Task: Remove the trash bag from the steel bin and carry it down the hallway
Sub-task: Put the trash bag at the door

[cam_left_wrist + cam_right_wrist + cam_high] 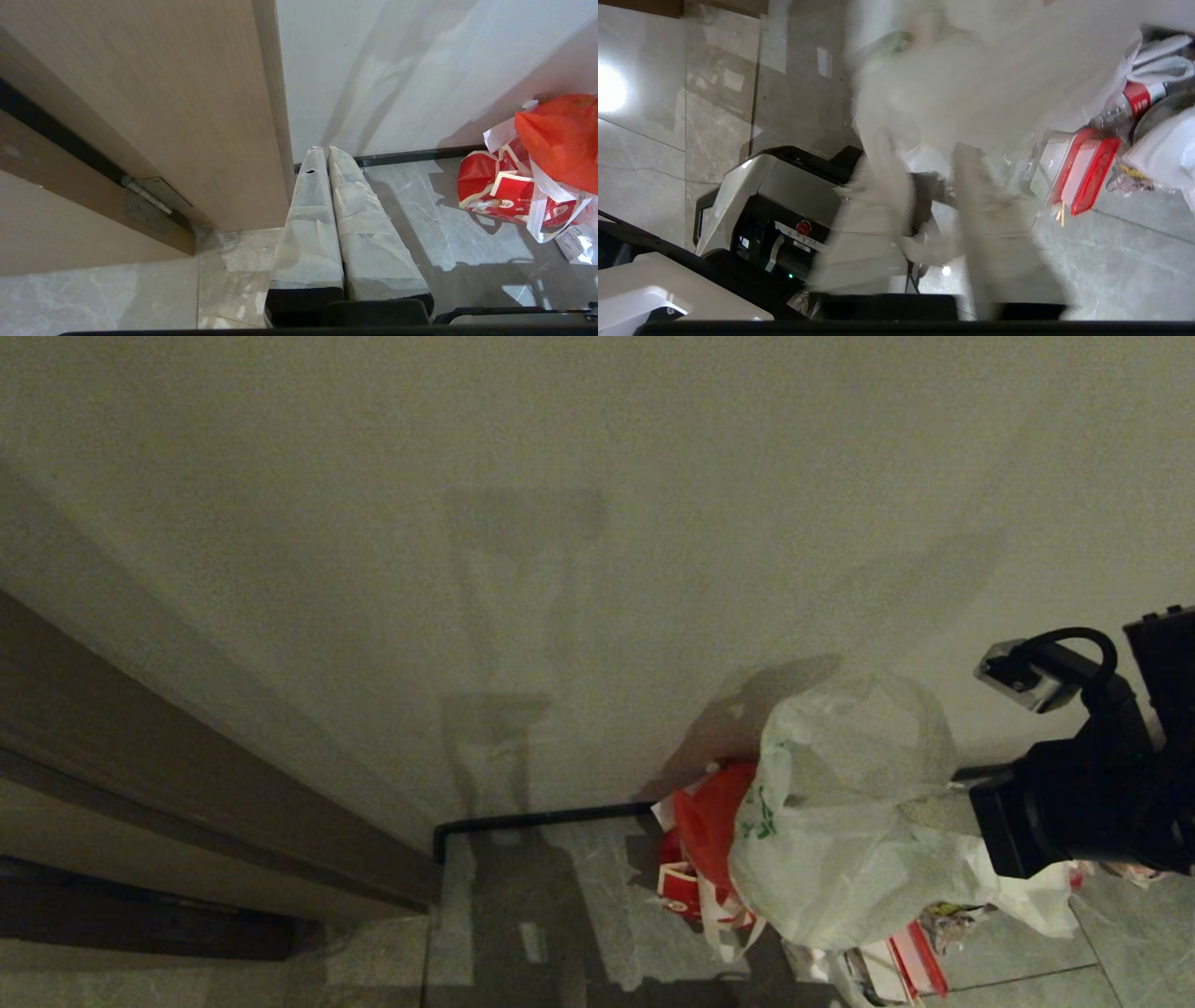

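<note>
White trash bag [840,821] on grey floor by baseboard [541,819] | right pincer [924,186] parted, bag between | left pincer [327,154] closed

Bare floor tiles [560,915] from 6 to 7 o'clock of the head view give open passage. The cream wall [560,523] closes off 12 o'clock, the wood door frame [187,784] blocks 9 o'clock. At 4 to 5 o'clock the trash bag [840,821], an orange-red bag [709,821] and loose litter [896,961] crowd the wall corner.
</note>
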`<state>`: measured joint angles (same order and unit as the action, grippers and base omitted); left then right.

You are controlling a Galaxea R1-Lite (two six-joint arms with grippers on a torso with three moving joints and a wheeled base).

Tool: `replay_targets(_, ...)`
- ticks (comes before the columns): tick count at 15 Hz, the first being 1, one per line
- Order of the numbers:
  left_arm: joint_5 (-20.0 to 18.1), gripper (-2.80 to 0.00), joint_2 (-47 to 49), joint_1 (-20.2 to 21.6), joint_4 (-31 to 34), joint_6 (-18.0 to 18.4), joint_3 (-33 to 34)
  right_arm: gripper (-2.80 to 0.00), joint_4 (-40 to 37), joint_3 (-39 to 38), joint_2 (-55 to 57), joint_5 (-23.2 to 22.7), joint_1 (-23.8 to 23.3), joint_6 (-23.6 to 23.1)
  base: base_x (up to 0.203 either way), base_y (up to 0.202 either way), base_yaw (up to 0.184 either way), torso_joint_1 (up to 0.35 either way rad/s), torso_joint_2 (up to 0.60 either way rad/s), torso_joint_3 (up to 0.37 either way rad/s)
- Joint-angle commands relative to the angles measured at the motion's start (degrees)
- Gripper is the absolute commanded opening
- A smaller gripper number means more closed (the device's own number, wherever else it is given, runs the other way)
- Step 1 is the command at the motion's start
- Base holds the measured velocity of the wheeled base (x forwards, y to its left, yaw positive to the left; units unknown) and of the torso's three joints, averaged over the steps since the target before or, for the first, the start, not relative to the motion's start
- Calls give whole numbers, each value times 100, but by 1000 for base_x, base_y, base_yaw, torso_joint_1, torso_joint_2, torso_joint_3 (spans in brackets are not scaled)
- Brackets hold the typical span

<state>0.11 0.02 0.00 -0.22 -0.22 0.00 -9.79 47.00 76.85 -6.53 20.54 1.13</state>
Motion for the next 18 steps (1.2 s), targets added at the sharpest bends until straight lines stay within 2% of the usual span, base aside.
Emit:
replay_targets(1,-2,-280,6,0,-4,-4,0,0,-11,57,-50,1,82,1,0,0,0,0,0,0)
replay_targets(5,0,-280,6,0,-4,-4,0,0,-14,52,-251,11,117,1,0,0,0,0,0,0)
replay_targets(8,6,-280,6,0,-4,-4,0,0,-54,31,-846,117,38,60,0,0,0,0,0,0)
replay_targets(17,7,-280,6,0,-4,-4,0,0,-111,-942,-2944,378,-224,549,0,0,0,0,0,0)
replay_targets(18,7,-280,6,0,-4,-4,0,-280,-106,-1043,-3123,380,-320,556,0,0,0,0,0,0)
